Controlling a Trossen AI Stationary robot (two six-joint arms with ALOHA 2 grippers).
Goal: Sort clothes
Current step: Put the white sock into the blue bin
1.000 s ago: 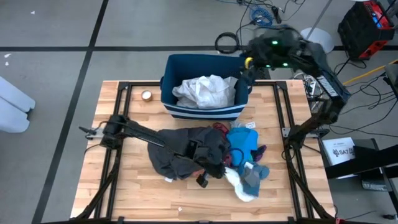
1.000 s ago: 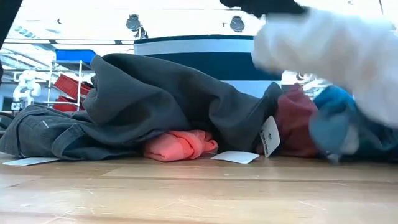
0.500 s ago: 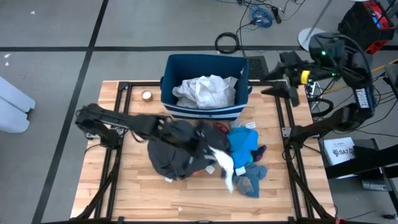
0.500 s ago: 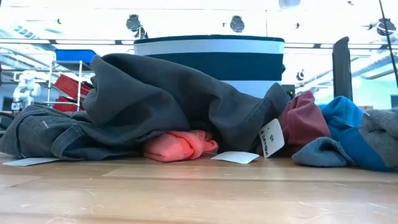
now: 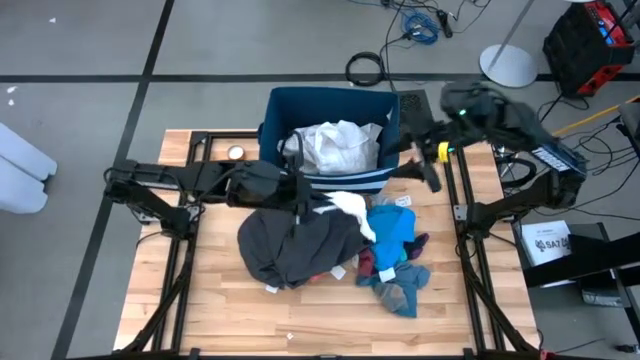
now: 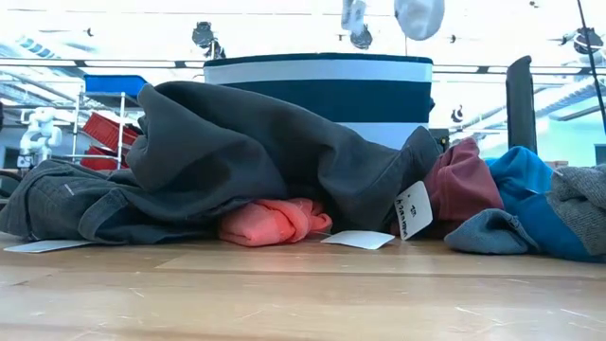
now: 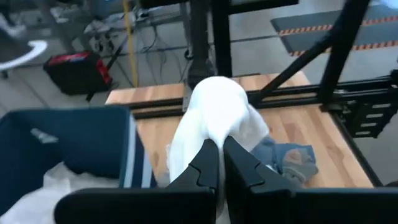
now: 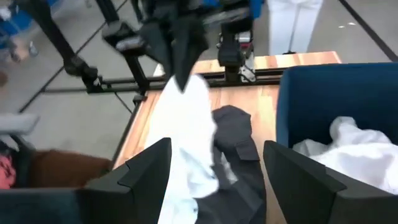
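Note:
My left gripper (image 5: 308,198) is shut on a small white cloth (image 5: 345,206), just in front of the dark blue striped bin (image 5: 385,110) and above the pile. A large white garment (image 5: 330,145) lies in the bin. On the table lie the dark grey garment (image 5: 290,245), the maroon piece (image 6: 469,185), the bright blue piece (image 5: 392,228), the blue-grey piece (image 5: 405,285) and a salmon piece (image 6: 275,220) under the grey one. My right gripper (image 5: 425,170) is open and empty beside the bin's right corner. My left gripper pinches a bunched upper part of the white cloth (image 7: 216,127) between its two fingers (image 8: 180,65). The fingers point mostly sideways, slightly down. The cloth hangs slack below them (image 8: 186,137), lifted clear of the pile; its lower ends show high in the low view (image 6: 417,14).
The bin stands at the table's far middle. A small round object (image 5: 236,153) lies left of it. Paper tags (image 6: 358,240) lie by the pile. The black frame rails (image 5: 465,230) run along the table's sides. Bare wood shows at the near edge (image 5: 300,330).
My left gripper has risen from the pile's near right part and gone toward the far edge and the bin, carrying the white cloth up clear of the pile. My right gripper has swung from the bin's right rim toward the right, then partway back toward the bin's corner.

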